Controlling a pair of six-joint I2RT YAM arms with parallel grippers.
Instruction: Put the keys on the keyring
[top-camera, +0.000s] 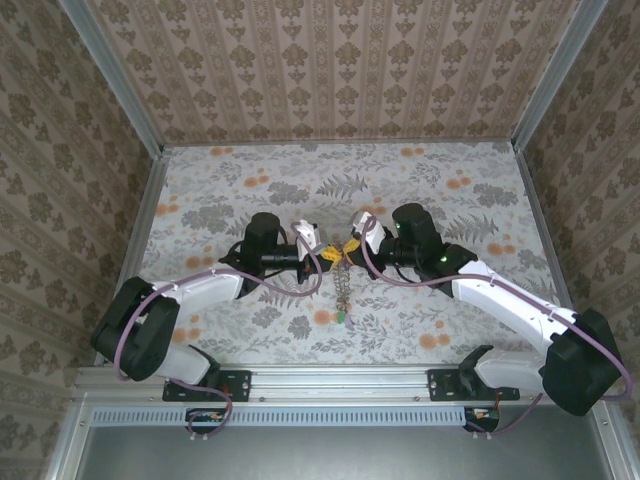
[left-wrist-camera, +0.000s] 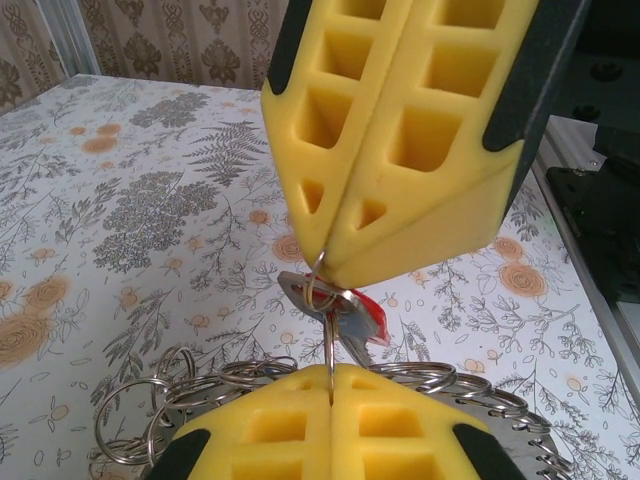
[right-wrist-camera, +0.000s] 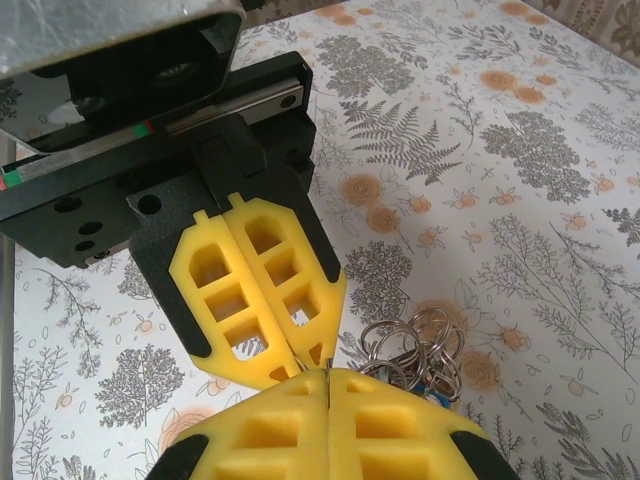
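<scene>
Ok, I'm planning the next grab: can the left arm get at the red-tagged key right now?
Probably not yet. The red-tagged key hangs just beyond the left fingers, but they are shut on the thin wire beside it, which the right fingers seem to pinch too.

Left hand (left-wrist-camera: 331, 377), right hand (left-wrist-camera: 325, 262) pinch keyring (left-wrist-camera: 329, 350); key (left-wrist-camera: 352, 306) hangs.

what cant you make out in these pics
Left wrist view: much of the keyring is hidden behind the left gripper and cut by the bottom edge; overlapping wires hide whether the red-tagged key is threaded on.
Right wrist view: the right gripper covers part of the keyring.
Top view: the key between both grippers is too small to see.
</scene>
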